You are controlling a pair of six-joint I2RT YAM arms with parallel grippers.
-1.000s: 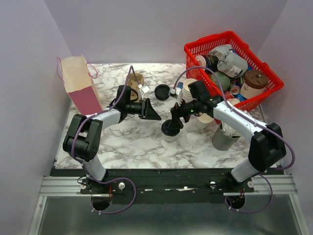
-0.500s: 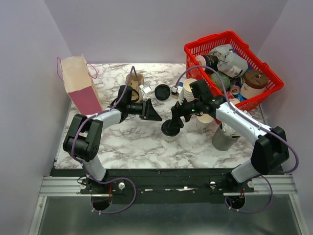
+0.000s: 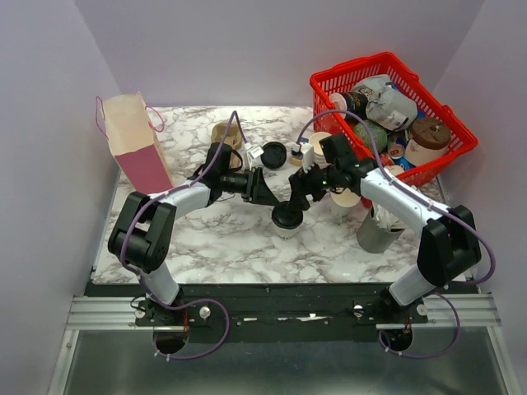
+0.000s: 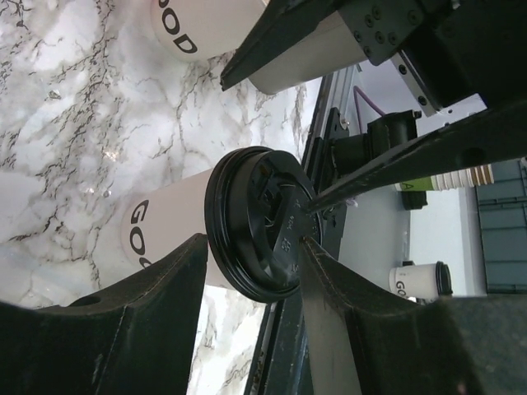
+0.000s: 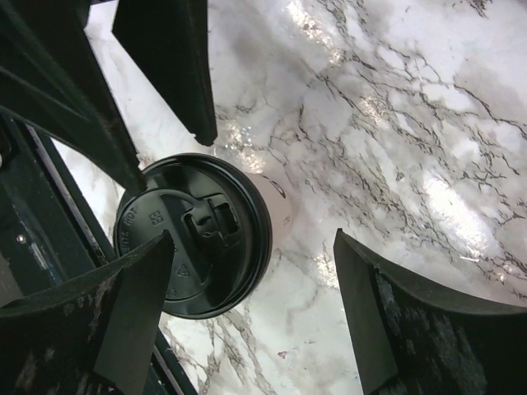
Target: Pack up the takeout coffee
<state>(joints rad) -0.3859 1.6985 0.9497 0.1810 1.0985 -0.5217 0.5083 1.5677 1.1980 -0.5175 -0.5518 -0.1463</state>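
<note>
Bag (image 3: pixel 132 144) far left of takeout coffee (image 3: pixel 287 216). Left gripper (image 4: pixel 254 243) just left of it, half open, empty, pointing sideways at lid. Right gripper (image 5: pixel 254 239) just above it, wide open, empty. Takeout coffee upright between both, likely nearer left one.

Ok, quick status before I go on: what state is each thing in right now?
takeout coffee: upright on the table, black lid on.
left gripper: open, fingertips close to the coffee's lid.
right gripper: open, over the coffee, holding nothing.
loose black lid: lying on the table, on no cup.
paper bag: standing upright.
red basket: filled with cups and containers.
</note>
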